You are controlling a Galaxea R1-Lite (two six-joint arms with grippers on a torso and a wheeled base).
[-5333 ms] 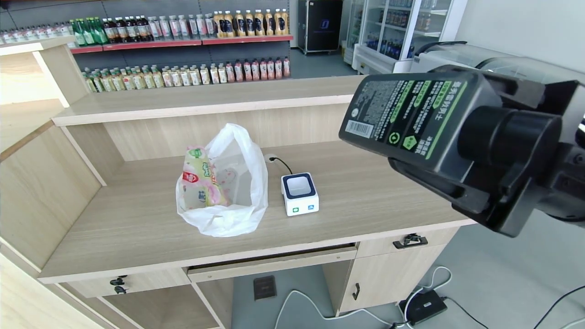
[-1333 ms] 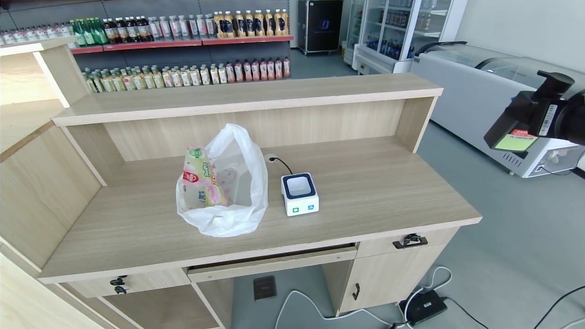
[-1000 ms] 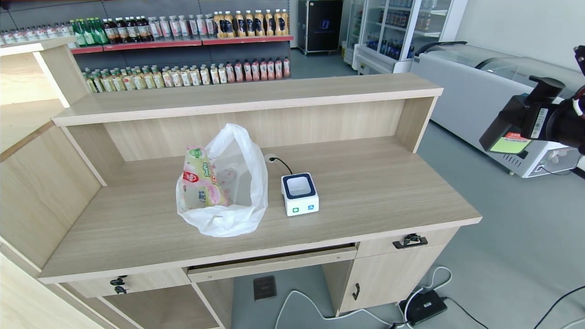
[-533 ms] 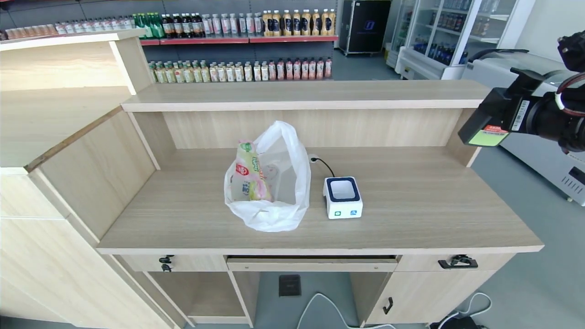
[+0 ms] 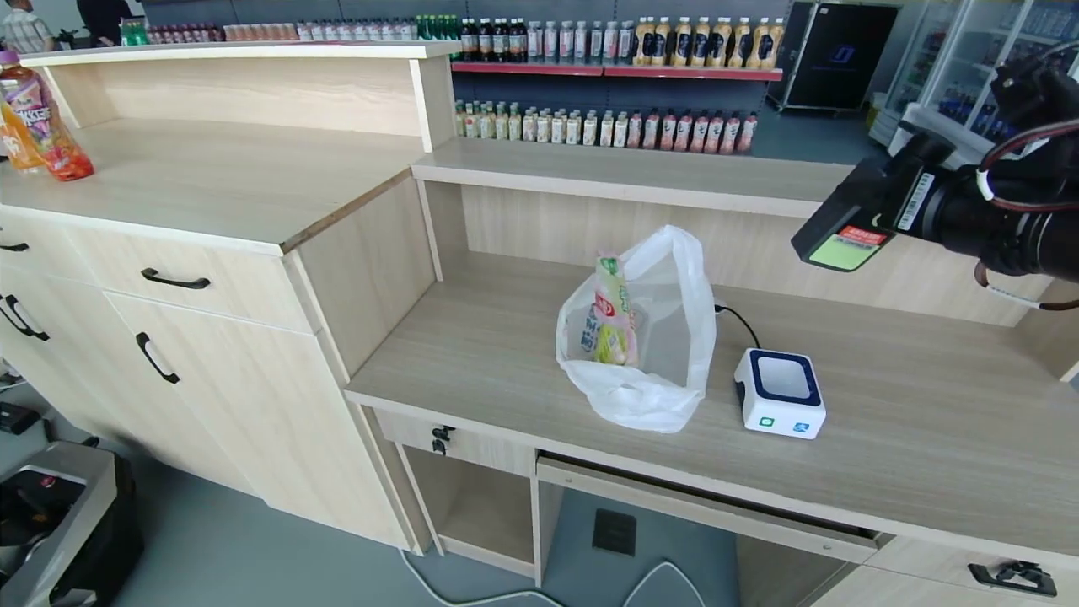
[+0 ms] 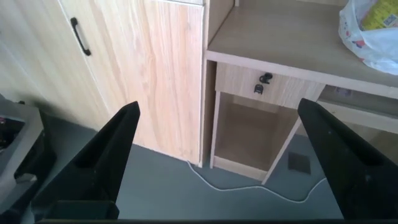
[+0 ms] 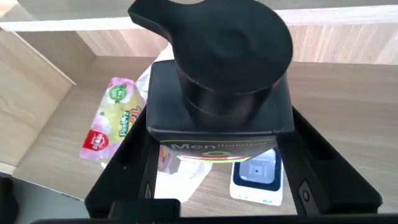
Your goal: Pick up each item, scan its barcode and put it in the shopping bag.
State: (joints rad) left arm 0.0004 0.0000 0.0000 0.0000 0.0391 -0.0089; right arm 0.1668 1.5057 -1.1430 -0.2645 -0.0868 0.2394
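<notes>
We grip the black square pump bottle (image 5: pixel 872 215) in the right gripper (image 7: pixel 217 155), high above the wooden counter (image 5: pixel 927 438), well apart from the white cube scanner (image 5: pixel 780 392). Left gripper (image 6: pixel 217 106) hangs wide open. Risk: the barcode tilts away from the scanner and isn't read, or the bottle tips the flimsy white plastic shopping bag (image 5: pixel 666 337).

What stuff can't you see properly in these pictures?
- The black bottle: its print is too small in the head view; its cap hides much of it in the right wrist view.
- The scanner: partly behind the bottle, right wrist view.
- The shopping bag: cut off by the edge, left wrist view.
</notes>
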